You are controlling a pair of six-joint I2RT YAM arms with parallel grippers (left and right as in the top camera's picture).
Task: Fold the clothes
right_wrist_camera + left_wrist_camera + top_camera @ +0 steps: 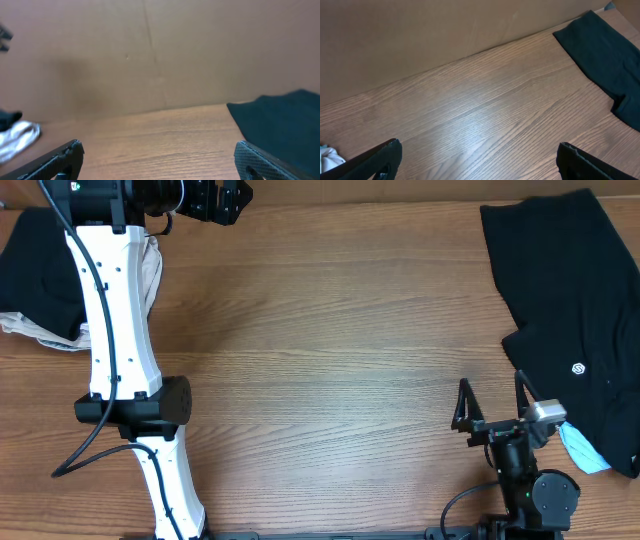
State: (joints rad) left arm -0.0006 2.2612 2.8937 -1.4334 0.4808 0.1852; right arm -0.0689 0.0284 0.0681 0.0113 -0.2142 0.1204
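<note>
A black garment with a small white round logo lies spread at the table's right edge. It also shows as the black garment in the left wrist view and the black garment in the right wrist view. Another dark garment lies at the far left on pale cloth. My left gripper hangs open at the table's far edge, well left of the spread garment, with nothing between its fingers. Near the front edge, my right gripper stands open and empty just left of the garment, its fingers wide apart.
Pale beige and white cloth lies under the left dark garment and shows as white cloth in the right wrist view. A light blue scrap lies beside the right arm's base. A brown wall backs the wooden table.
</note>
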